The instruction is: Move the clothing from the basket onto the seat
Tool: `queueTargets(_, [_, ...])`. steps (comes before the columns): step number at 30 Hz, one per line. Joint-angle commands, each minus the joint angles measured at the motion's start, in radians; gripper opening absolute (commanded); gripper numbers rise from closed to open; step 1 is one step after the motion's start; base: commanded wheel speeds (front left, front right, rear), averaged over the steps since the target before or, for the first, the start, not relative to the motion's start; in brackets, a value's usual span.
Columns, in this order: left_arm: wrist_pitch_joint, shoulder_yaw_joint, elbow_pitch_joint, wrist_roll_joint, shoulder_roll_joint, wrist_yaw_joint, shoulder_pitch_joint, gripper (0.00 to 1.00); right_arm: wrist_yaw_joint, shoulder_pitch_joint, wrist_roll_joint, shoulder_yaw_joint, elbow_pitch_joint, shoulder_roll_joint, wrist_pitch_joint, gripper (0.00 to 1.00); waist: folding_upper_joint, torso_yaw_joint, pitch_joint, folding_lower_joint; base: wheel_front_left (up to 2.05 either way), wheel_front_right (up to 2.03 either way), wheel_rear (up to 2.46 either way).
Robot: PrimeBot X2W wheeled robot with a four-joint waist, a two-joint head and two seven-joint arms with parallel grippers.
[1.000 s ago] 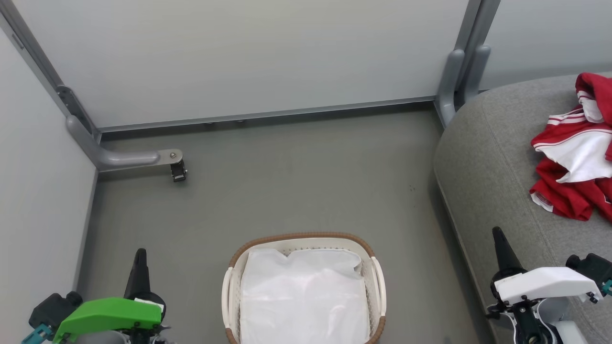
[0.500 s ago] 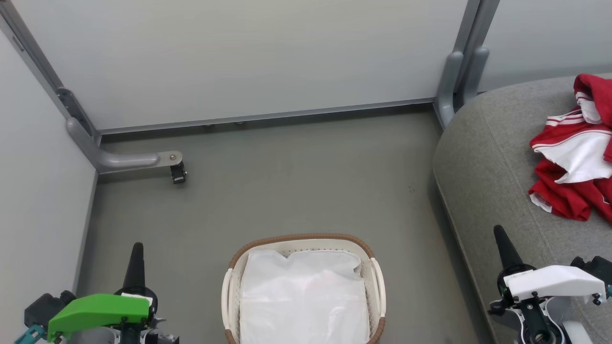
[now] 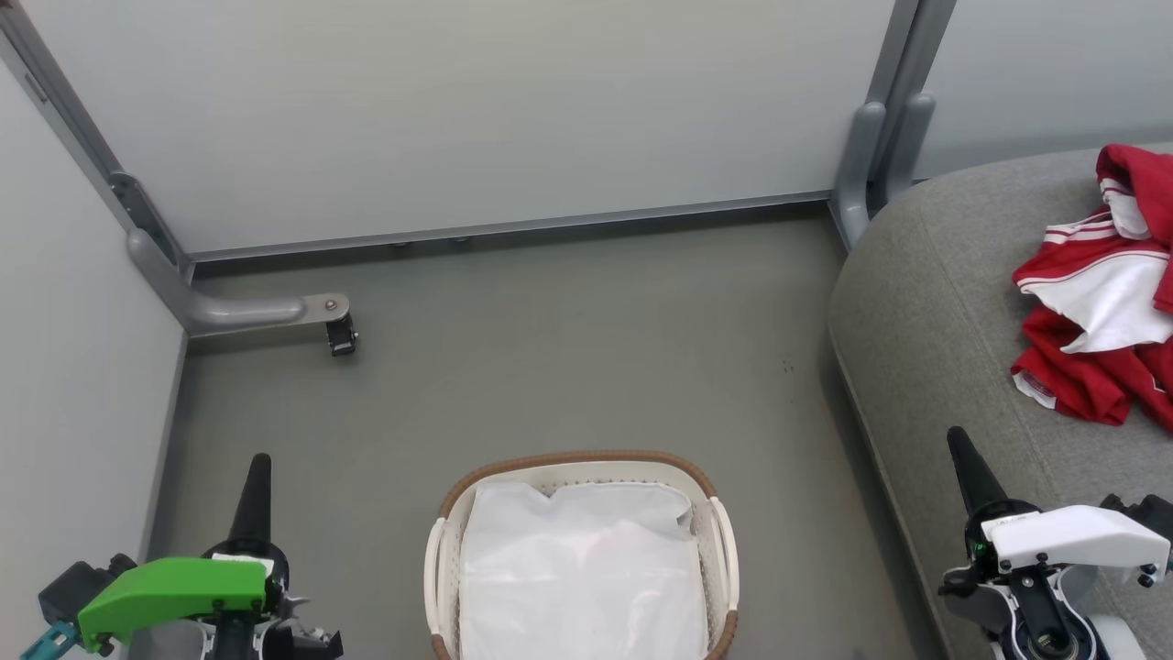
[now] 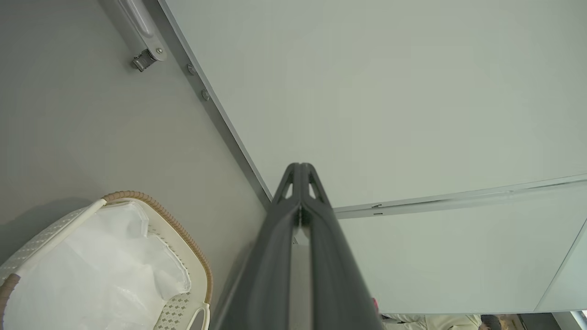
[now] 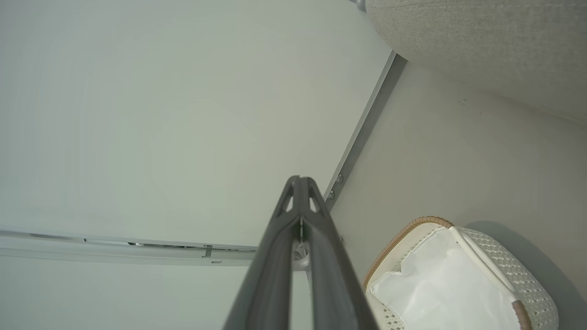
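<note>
Red clothing (image 3: 1100, 289) with white stripes and panels lies crumpled on the grey seat (image 3: 935, 302) at the right of the head view. The white basket (image 3: 719, 532) with a brown woven rim stands on the floor at the bottom centre, holding a plain white liner (image 3: 582, 568). My left gripper (image 3: 259, 463) sits low at the left of the basket, shut and empty. At the lower right, my right gripper (image 3: 956, 435) is shut with nothing in it, over the seat's front edge. The basket (image 4: 202, 270) shows in the left wrist view, and the basket (image 5: 527, 279) and seat (image 5: 481, 41) in the right wrist view.
Pale partition walls (image 3: 458, 110) close the back and left. A grey bracket foot with a black caster (image 3: 341, 337) juts onto the floor at the left. A grey post (image 3: 861, 156) stands in the corner by the seat.
Both grippers have risen slightly in the head view and the left one has drifted left. The clothing, basket and seat have not moved.
</note>
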Motion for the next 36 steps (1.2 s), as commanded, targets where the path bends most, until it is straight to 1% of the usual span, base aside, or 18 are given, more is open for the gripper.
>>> queueTargets(1, [0.005,0.008,-0.009,-0.027,0.006,-0.004,-0.023,0.0,-0.001,-0.015,0.026,-0.006,-0.009,-0.006,0.007,0.0,0.0,0.0,-0.001,0.0,0.0,0.0,0.0])
queueTargets(16, [0.038,0.023,-0.015,-0.147,0.006,-0.012,-0.034,0.0,-0.001,-0.016,0.151,-0.016,-0.019,-0.007,0.039,0.0,0.0,-0.002,-0.007,0.0,0.0,0.0,0.0])
queueTargets(36, [0.074,0.04,-0.02,-0.276,0.007,-0.021,-0.044,0.0,-0.001,-0.014,0.288,-0.028,-0.028,-0.007,0.076,0.0,0.0,-0.004,-0.014,0.0,0.0,0.0,0.0])
